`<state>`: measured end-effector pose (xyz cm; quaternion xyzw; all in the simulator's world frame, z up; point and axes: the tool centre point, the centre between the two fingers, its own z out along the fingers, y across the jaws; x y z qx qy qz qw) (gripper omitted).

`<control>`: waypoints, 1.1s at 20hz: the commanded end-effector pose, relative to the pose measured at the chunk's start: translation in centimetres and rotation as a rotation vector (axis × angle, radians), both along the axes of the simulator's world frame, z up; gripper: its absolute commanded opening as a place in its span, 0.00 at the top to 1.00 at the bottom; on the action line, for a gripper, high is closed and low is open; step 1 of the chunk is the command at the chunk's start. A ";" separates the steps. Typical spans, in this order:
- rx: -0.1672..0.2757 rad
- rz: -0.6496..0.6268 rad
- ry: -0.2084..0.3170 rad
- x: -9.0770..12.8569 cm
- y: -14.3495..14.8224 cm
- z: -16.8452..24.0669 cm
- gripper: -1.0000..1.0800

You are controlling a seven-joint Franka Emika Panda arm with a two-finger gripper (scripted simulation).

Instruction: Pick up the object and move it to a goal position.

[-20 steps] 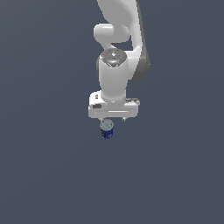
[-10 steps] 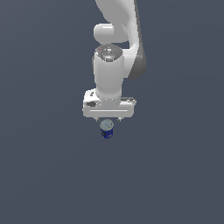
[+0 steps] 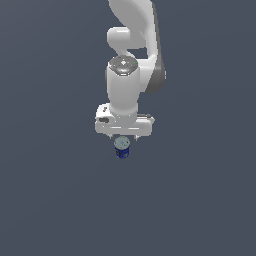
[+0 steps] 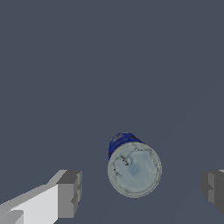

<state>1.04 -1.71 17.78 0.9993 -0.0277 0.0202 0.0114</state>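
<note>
- The gripper (image 4: 139, 189) is spread wide, its grey pads (image 4: 70, 194) clear of the can on both sides.
- The blue can (image 3: 122, 148) stands upright between them, beneath the white hand.

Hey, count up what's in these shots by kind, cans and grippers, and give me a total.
Blue can: 1
White gripper, open, a finger on each side of the can: 1
Total: 2

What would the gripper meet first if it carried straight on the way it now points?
Probably the blue can: the gripper is open, one of its fingers on each side, the can's silver top facing the wrist camera. How far apart they are is unclear.
</note>
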 end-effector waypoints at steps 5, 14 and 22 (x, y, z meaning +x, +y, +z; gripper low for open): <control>0.015 -0.136 0.014 -1.0 -0.4 -2.1 0.04; 0.028 -0.312 0.031 -2.3 -0.9 -4.7 0.04; 0.030 -0.348 0.035 -2.6 -1.0 -5.3 0.04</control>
